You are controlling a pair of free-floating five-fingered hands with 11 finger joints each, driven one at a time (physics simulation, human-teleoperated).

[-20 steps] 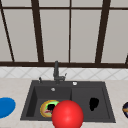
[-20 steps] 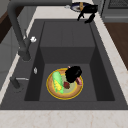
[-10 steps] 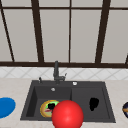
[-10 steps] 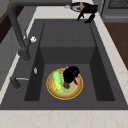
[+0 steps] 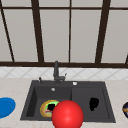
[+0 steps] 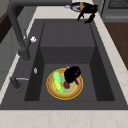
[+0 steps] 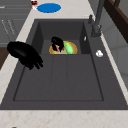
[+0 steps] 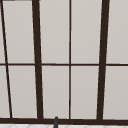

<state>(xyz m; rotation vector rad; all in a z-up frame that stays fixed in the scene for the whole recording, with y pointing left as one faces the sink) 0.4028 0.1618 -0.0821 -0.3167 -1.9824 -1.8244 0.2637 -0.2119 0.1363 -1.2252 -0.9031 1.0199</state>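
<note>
Resting over a yellow-rimmed plate (image 6: 64,93) in the left basin of the dark sink (image 5: 28,105), the left hand (image 6: 72,74) sits just beside a green corn cob (image 6: 57,82) and touches a small reddish item (image 6: 66,85); whether its fingers are curled or straight cannot be told. Farther right, the right hand (image 7: 25,55) hovers above the shallow right section, fingers relaxed and pointing down, holding nothing. A red ball (image 5: 67,114) shows close up in the front view; a blue plate (image 5: 5,107) lies on the left counter.
</note>
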